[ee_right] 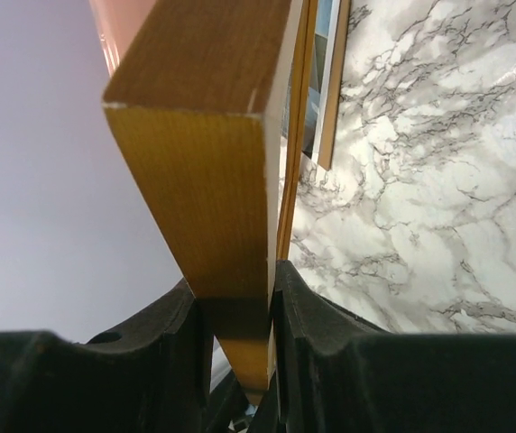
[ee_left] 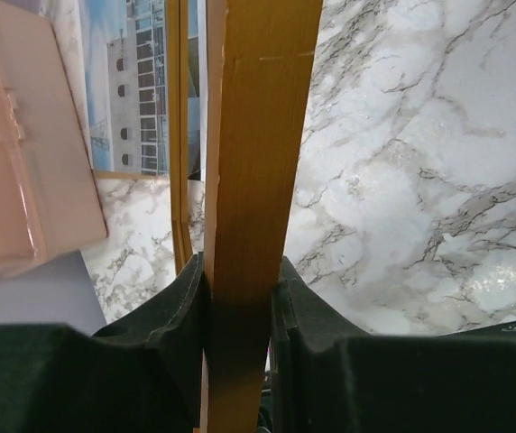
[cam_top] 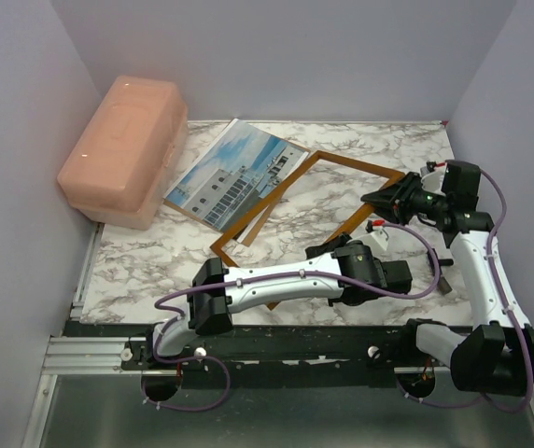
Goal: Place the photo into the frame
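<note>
Left wrist view: the left gripper (ee_left: 240,311) fills the bottom edge. Its black pads press on both faces of one rail of the frame (ee_left: 262,135) — a firm pinch. Ahead of the fingers and to their left lies the photo (ee_left: 136,90), partly hidden by the frame's other rail. The marble table (ee_left: 420,180) spreads to the right.

Right wrist view: the right gripper (ee_right: 235,311) clamps a thick frame rail just below a corner.

Top view: both grippers grip the frame's right-hand side — the right one near its far corner. The photo lies left of them, overlapping the frame's far-left rail, beside the box.
</note>
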{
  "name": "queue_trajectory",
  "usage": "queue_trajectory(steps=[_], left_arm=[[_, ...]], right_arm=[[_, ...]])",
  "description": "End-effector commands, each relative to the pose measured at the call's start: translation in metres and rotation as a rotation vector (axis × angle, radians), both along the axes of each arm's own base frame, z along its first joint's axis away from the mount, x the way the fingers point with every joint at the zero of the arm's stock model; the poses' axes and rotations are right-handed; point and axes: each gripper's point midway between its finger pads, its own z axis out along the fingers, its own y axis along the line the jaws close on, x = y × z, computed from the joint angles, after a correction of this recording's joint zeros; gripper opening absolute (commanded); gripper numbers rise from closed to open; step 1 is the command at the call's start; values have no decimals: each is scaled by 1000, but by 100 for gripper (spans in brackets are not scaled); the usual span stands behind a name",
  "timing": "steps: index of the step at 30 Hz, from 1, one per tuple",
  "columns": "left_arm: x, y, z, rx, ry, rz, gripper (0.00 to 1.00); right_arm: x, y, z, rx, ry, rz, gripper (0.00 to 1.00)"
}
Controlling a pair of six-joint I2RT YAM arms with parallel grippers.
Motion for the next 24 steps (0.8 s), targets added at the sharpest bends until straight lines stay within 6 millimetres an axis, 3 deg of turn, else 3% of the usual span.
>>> queue_trajectory(steps=[1, 3, 6, 8, 12, 19, 24], left_arm=[[11, 20, 15, -5, -68, 81, 0], [12, 21, 21, -17, -79, 82, 0], [15, 24, 31, -35, -95, 82, 0], [18, 27, 41, -56, -99, 85, 0], [24, 34, 60, -119, -74, 93, 0], [32, 50, 97, -329, 3, 73, 0], [38, 66, 130, -544, 64, 66, 0]], right_arm=[[-9, 8, 31, 88, -45, 42, 8], [-9, 8, 32, 82, -64, 52, 15], [-10, 9, 35, 75, -87, 61, 47], [-11, 8, 37, 67, -108, 58, 63], [-13, 7, 42, 42, -148, 55, 86], [-17, 7, 59, -3, -215, 78, 99], [-19, 5, 69, -28, -249, 72, 100]])
